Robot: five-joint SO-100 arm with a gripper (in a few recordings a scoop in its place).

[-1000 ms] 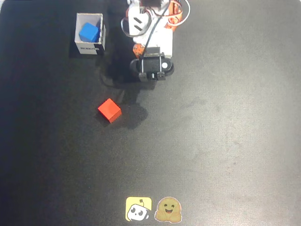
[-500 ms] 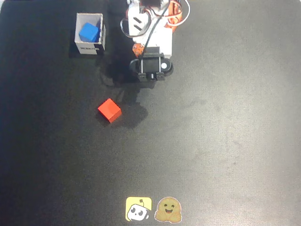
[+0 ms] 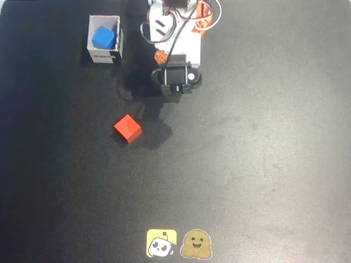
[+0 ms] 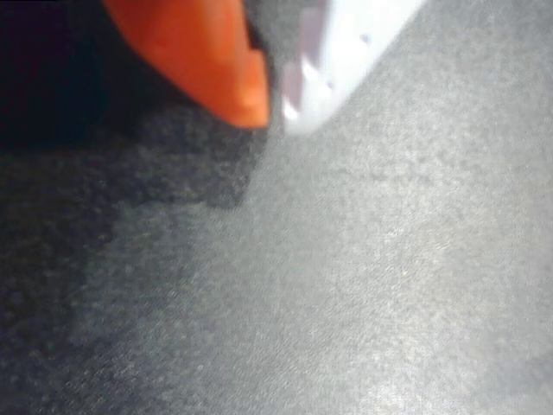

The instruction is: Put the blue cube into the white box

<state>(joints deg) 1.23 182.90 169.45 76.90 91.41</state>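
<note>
The red cube (image 3: 127, 129) interrupts the open black mat (image 3: 258, 153)

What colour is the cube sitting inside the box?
Bright blue. The cube lies inside the white box, clearest in the overhead view.

A bright blue cube (image 3: 104, 38) sits inside a white box (image 3: 92, 36) with a pale interior and a black text label on one side. A red-orange cube (image 3: 128, 129) lies on the black, faintly speckled table (image 3: 263, 153). The gripper (image 4: 275, 108) has one orange finger and one white. Two stickers: a yellow square sticker (image 3: 161, 243) with a white figure, and a tan smiling-face sticker (image 3: 196, 244).
</note>
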